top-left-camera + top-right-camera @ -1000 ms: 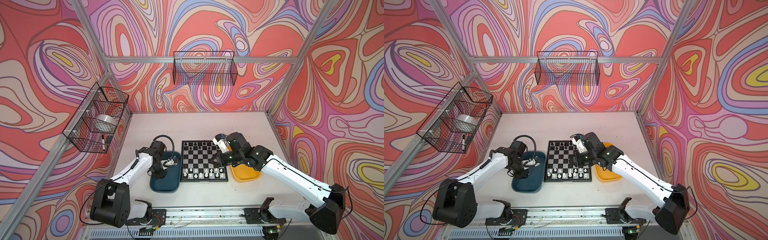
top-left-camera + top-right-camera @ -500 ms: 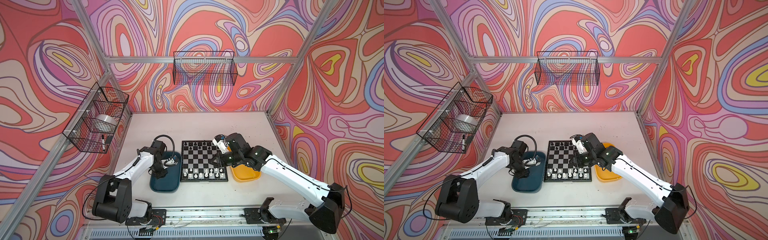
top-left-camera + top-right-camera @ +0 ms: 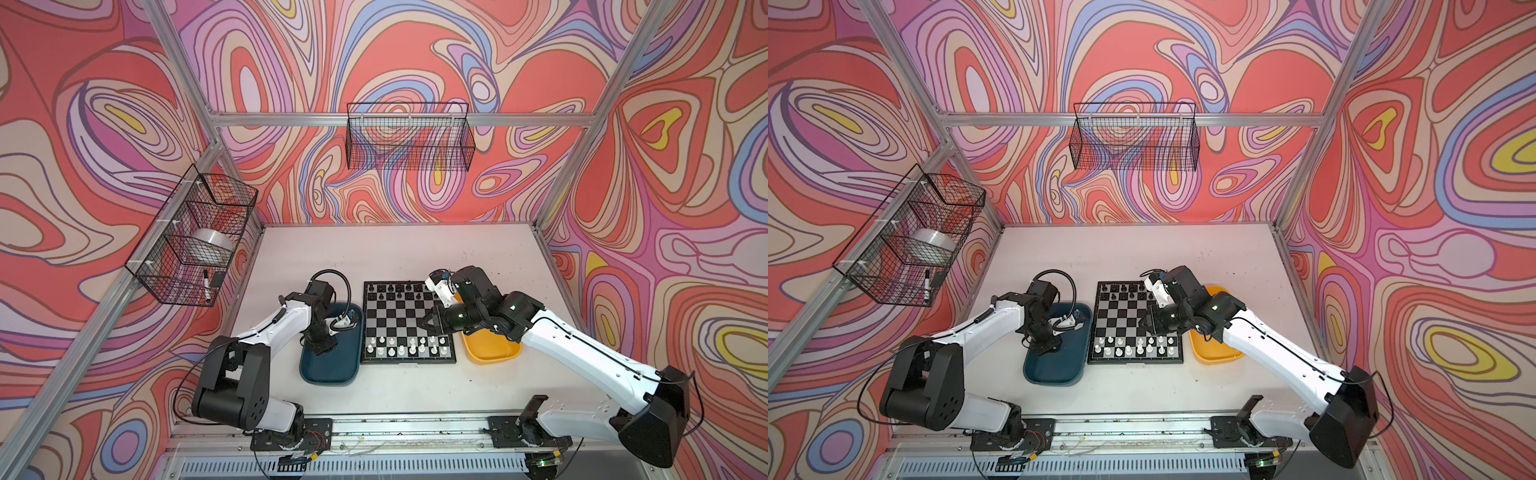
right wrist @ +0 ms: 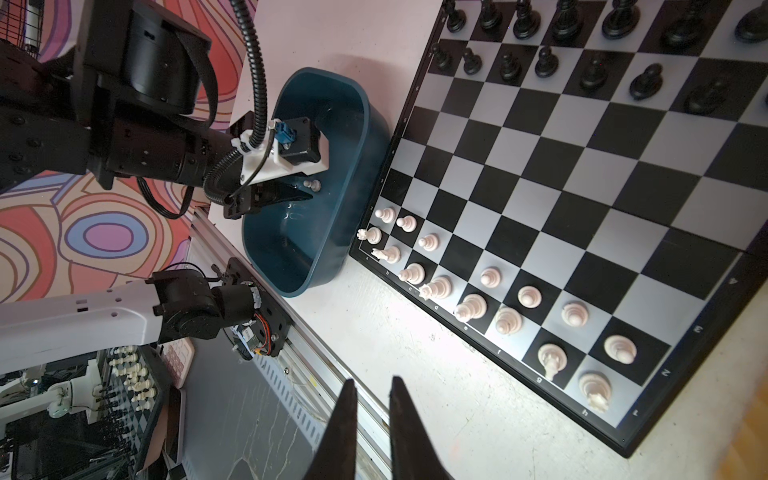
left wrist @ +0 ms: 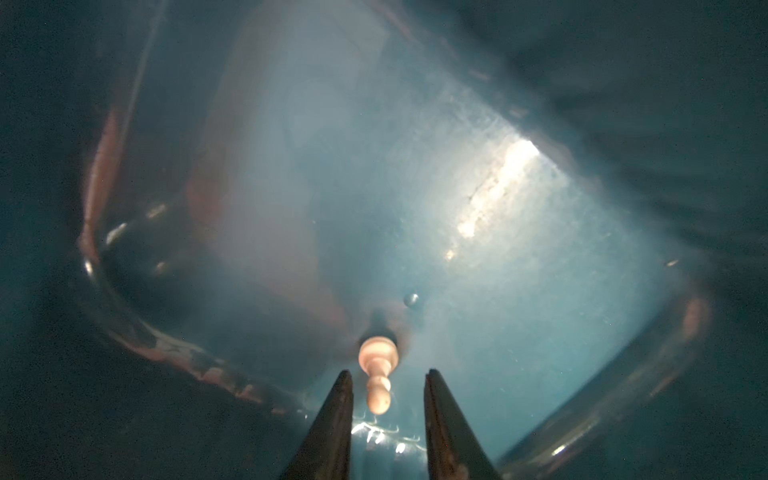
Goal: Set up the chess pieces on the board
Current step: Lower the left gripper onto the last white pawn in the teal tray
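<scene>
Board point(image 3: 399, 320) sits mid-table with chess pieces point(image 3: 400, 351) ranked on its far and near rows; teal tray point(image 3: 328, 370) lies just beside it. Right gripper point(image 4: 372, 379) hangs over the board's edge, jaws almost pressed together and empty. Left gripper point(image 5: 387, 372) reaches into the tray, jaws spread either side of a white pawn point(image 5: 377, 374), apparently upright. It is probably light, hard, slick plastic, best pinched at its narrow waist.

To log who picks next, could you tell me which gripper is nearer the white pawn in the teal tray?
Left. The left gripper straddles the white pawn inside the teal tray; the right gripper hovers over the board, on its side away from the tray.
</scene>
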{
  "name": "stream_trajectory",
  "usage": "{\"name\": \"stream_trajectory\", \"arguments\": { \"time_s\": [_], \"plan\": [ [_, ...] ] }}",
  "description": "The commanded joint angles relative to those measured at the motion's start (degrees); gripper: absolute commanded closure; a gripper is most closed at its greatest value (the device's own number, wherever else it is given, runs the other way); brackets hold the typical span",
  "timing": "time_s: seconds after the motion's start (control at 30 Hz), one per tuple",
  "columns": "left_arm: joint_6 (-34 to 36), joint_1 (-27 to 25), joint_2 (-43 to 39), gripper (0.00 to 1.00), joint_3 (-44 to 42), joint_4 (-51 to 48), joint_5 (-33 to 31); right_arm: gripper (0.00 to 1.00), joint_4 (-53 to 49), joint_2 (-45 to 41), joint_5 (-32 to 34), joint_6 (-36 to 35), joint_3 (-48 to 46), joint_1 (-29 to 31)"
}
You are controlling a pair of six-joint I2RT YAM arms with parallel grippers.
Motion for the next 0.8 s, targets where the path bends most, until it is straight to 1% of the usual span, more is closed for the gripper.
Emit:
{"name": "stream_trajectory", "arguments": {
  "time_s": [0.0, 0.2, 0.53, 0.77],
  "plan": [
    [0.3, 0.3, 0.7, 0.72, -0.2, 0.3, 0.4, 0.85, -0.2, -1.2, 0.9, 0.3, -0.8, 0.3],
    [0.2, 0.2, 1.3, 0.76, 0.0, 0.3, 0.7, 0.85, -0.1, -1.2, 0.9, 0.3, -0.8, 0.3],
    [0.2, 0.2, 1.3, 0.81, -0.1, 0.5, 0.4, 0.85, 0.2, -1.4, 0.9, 0.3, -1.2, 0.2],
    [0.5, 0.3, 1.1, 0.82, -0.4, 0.8, -0.3, 0.85, 0.1, -1.6, 0.9, 0.3, -1.5, 0.3]
  ]
}}
